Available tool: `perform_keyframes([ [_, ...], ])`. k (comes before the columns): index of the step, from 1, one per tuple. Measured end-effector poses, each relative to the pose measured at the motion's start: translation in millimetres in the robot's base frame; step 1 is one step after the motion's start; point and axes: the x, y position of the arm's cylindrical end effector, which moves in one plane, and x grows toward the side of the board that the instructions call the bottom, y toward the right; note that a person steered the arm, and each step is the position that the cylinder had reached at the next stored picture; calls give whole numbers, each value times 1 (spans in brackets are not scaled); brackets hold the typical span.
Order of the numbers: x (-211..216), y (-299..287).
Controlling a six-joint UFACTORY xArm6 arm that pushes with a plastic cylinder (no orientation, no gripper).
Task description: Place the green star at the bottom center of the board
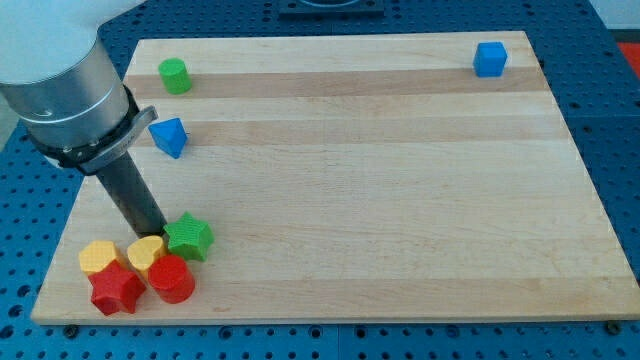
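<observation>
The green star (pixel 189 237) lies near the board's bottom left, at the right edge of a cluster of blocks. My tip (pixel 151 232) stands just to the star's left, touching or almost touching it, and right above the yellow heart (pixel 146 253). The rod slants up to the view's left into the grey arm (pixel 65 80).
In the cluster are a yellow block (pixel 98 256), a red star (pixel 115 289) and a red cylinder (pixel 171 279). A blue wedge-like block (pixel 168 136) and a green cylinder (pixel 174 76) lie at the upper left. A blue cube (pixel 490 59) sits at the top right of the wooden board (pixel 380 180).
</observation>
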Motion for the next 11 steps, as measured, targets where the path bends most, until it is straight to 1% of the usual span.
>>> perform_keyframes([
  [1, 0, 12],
  [3, 1, 106],
  [4, 3, 117],
  [5, -4, 116],
  [6, -26, 90],
  [7, -34, 59],
  [8, -14, 34],
  [10, 16, 34],
  [11, 16, 38],
])
